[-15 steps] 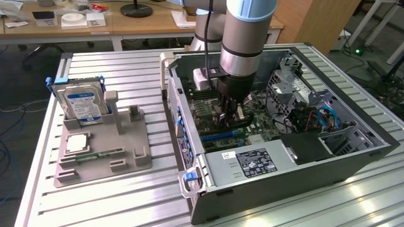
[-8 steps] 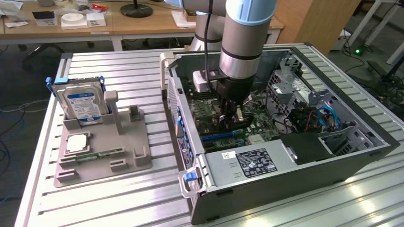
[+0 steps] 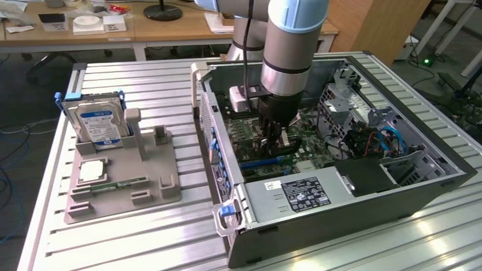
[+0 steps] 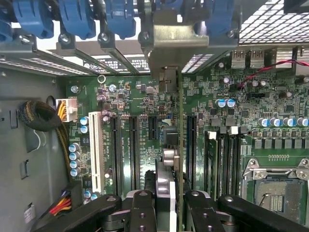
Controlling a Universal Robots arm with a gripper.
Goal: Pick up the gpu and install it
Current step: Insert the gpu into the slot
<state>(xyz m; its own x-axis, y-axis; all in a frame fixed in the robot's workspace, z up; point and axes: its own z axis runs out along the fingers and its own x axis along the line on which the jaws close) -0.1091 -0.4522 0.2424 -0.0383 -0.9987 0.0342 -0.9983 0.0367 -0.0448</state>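
Exterior view: on the slatted metal table a grey holder lies at 9 o'clock from the open computer case. A hard drive stands upright at the holder's 11 o'clock corner, and a memory stick stands on its long edge near its middle. The arm reaches straight down into the case. The gripper is low over the motherboard, with the power supply at 5 o'clock from it. What it grips is hard to make out from here.

Wrist view: the gripper is part-way closed, its two black fingers clamped on either face of the gpu. The card is seen edge-on. It stands upright over the motherboard among the long black expansion slots. Its silver bracket is at the case's rear wall, beside the blue clips. Whether the card's edge sits in a slot cannot be told.
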